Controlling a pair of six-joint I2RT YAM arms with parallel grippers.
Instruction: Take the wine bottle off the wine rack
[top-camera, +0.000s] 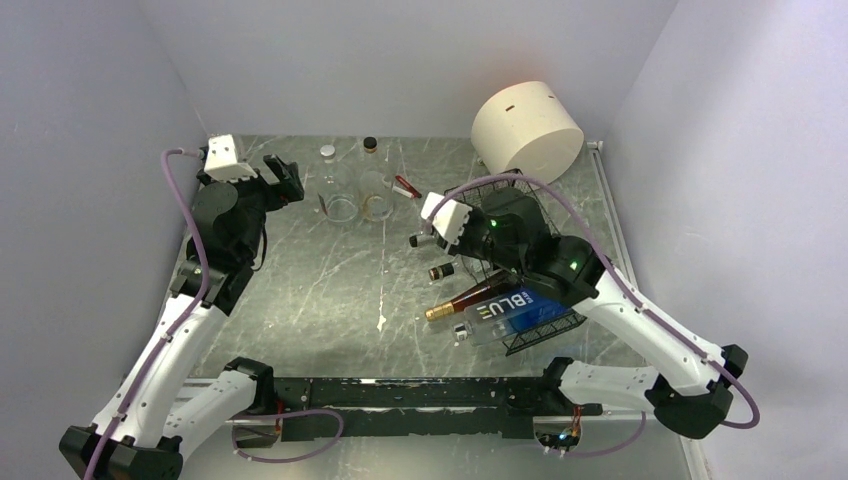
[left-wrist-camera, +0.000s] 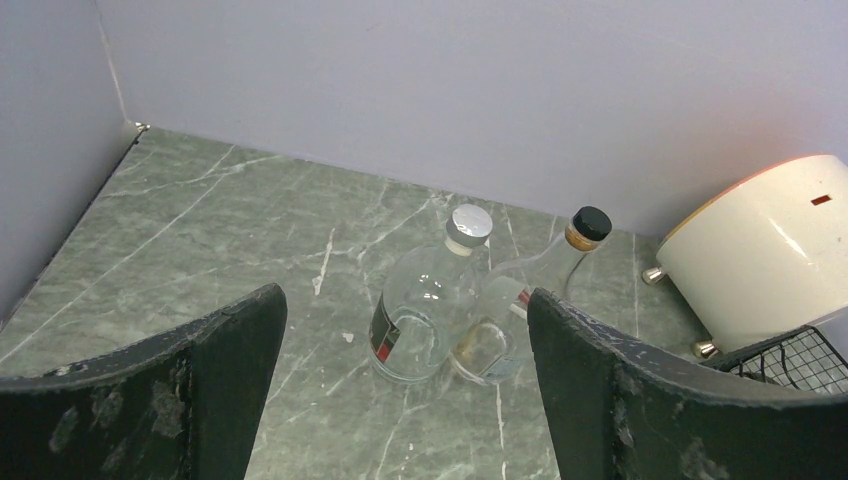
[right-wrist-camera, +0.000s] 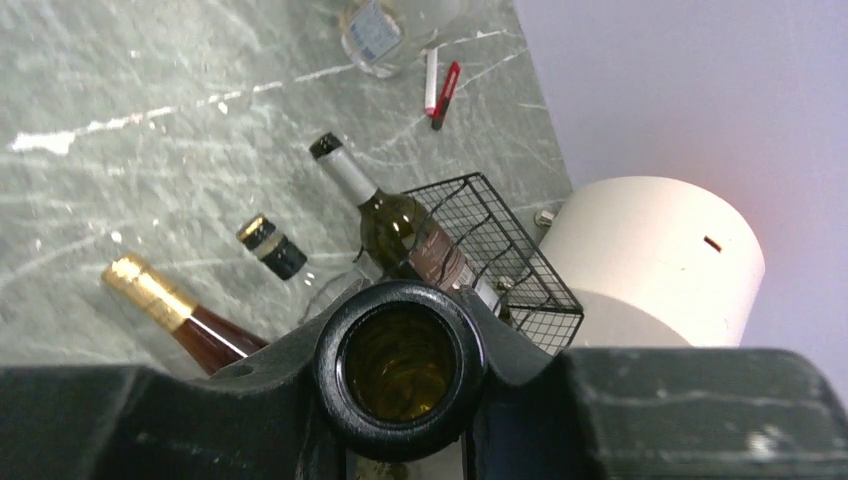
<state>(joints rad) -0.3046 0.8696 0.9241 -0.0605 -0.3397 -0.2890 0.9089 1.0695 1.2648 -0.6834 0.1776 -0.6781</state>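
Note:
The black wire wine rack (top-camera: 548, 328) stands at the right; it also shows in the right wrist view (right-wrist-camera: 505, 255). A green wine bottle (right-wrist-camera: 395, 225) with a black cap lies with its body in the rack and its neck sticking out. A red bottle with a gold cap (top-camera: 462, 299) and a blue-labelled bottle (top-camera: 512, 311) lie at the rack's near end. My right gripper (right-wrist-camera: 400, 375) is shut on the round dark end of a glass bottle (right-wrist-camera: 400, 365), seen end-on, just above the rack. My left gripper (top-camera: 285, 180) is open and empty, far to the left.
A cream cylinder (top-camera: 527, 128) lies behind the rack. Two clear bottles (left-wrist-camera: 425, 310) stand at the back middle, ahead of the left gripper's open jaws. A red and a white pen (right-wrist-camera: 440, 80) lie near them. A clear black-capped bottle (right-wrist-camera: 272, 248) lies in the rack. Walls close three sides.

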